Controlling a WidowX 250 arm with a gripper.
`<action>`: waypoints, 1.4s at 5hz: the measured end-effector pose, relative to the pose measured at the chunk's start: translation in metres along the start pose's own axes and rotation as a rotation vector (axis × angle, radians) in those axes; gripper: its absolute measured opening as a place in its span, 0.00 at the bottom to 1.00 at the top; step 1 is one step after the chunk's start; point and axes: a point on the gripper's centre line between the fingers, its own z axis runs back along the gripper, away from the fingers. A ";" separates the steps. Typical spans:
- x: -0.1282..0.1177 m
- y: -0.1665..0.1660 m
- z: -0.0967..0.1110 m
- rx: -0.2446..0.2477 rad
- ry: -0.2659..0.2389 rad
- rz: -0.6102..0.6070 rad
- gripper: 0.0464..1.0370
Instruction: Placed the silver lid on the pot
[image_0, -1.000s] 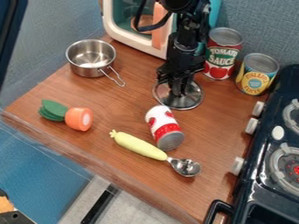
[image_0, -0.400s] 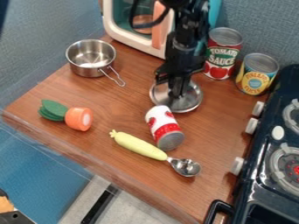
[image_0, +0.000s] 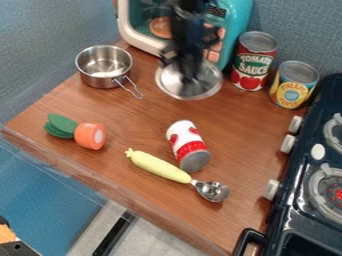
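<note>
One wooden counter (image_0: 137, 122) carries the work. Toy stove (image_0: 284, 220) along its right side, knobs facing the counter; the lid's route need not go near it.

Toy microwave (image_0: 235, 17) at the back, close behind the lid. Judged the main obstacle: carry the lid across in front of it, clear of the door corner.

Black gripper (image_0: 190, 75) hangs over the back of the counter, narrowed on the lid's middle, presumably its knob. Grip reads as a hold; how firm, cannot tell.

Pot (image_0: 100, 80) at the back left, upright, open, uncovered. Wire handle (image_0: 133, 89) juts toward the lower right, on the lid's side. Best to pass above it and descend only once over the bowl; a low approach could snag the handle and swing the pot.

Silver lid (image_0: 175, 86) under the gripper, right of the pot, apparently off the wood. Next, by my reckoning: travel left, centre lid over rim, level it, lower slowly until the edge seats all round, then let go straight up. Off-centre release would likely leave it tipped or sliding. Metal on metal, so expect slip.

Smaller goods, all away from that path: red-and-white can (image_0: 187, 145) on its side, toy carrot (image_0: 90, 136), metal scoop (image_0: 212, 191).
</note>
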 end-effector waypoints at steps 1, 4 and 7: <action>0.026 0.012 0.013 0.026 -0.016 0.121 0.01; 0.097 0.046 -0.012 0.091 -0.089 0.371 0.01; 0.129 0.062 -0.038 0.169 -0.108 0.454 0.01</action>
